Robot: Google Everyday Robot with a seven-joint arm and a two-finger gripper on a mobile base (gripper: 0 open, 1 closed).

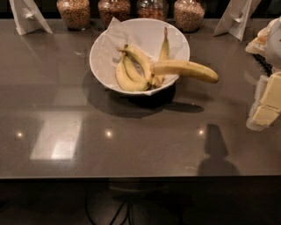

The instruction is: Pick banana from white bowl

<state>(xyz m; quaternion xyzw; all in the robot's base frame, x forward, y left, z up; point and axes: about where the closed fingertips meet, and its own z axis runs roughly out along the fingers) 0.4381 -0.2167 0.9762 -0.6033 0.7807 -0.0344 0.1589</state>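
The white bowl (105,48) stands at the back middle of the dark table, lined with crinkled white paper. The banana (184,69), long and nearly straight, lies across the bowl's right rim, one end inside and its brownish tip sticking out to the right above the table. A bunch of shorter curved bananas (129,72) and a thin banana with an upright stem (164,46) lie in the bowl. My gripper (266,107), pale and blocky, is at the right edge of the view, to the right of the banana's tip and apart from it, holding nothing that shows.
Several glass jars of brown grains (73,13) line the back edge. White folded stands sit at the back left (28,16) and back right (237,17). The table's front edge (140,176) runs across the lower part of the view.
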